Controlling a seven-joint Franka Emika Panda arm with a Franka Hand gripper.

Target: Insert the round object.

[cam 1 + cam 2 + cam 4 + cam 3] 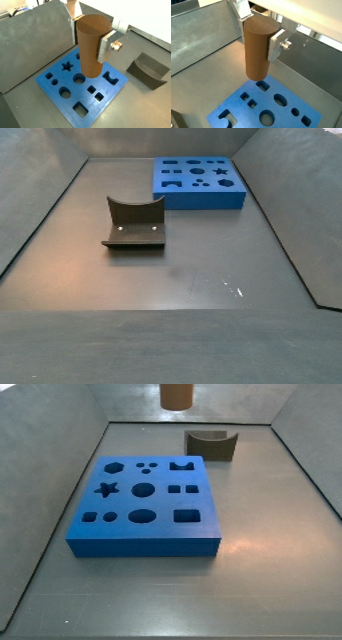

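Note:
The round object (90, 60) is a brown wooden cylinder peg, held upright between my gripper's (90, 44) silver fingers (105, 48). The gripper is shut on it, high above the floor. Below it lies the blue block (53, 85), which has several shaped holes, some of them round (79, 78). In one wrist view the peg's lower end hangs over the block's middle, in the other near its edge, clear of it (256, 60). In a side view only the peg's lower end (177, 395) shows, above the floor behind the block (144, 534). The gripper itself is out of both side views.
A dark grey-brown block with a curved cut-out (211, 444) stands on the floor beside the blue block; it also shows in a wrist view (148, 71) and in a side view (134, 225). Grey metal walls (33, 45) enclose the floor.

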